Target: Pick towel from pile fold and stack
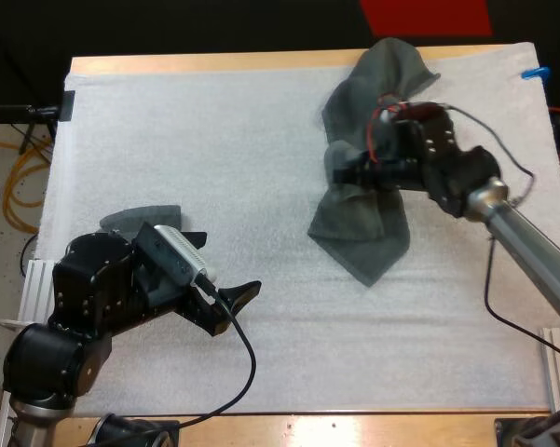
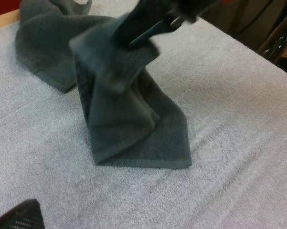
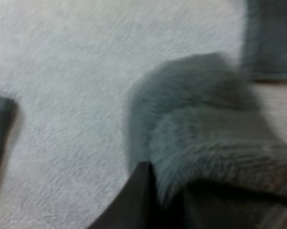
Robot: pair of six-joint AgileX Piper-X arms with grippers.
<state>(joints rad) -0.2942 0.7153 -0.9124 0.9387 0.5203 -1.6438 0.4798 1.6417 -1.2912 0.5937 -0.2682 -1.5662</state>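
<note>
My right gripper clamps the towel at two o'clock; a shallow pinch could slip. Left gripper sits released.

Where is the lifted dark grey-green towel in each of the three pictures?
High view: the lifted dark grey-green cloth towel hangs from the right end effector, right of centre on the white mat.
Left wrist view: the towel drapes under that end effector, hem on the mat.
Right wrist view: the towel bunches against a near black finger.
Shared landmark: the mat.
</note>
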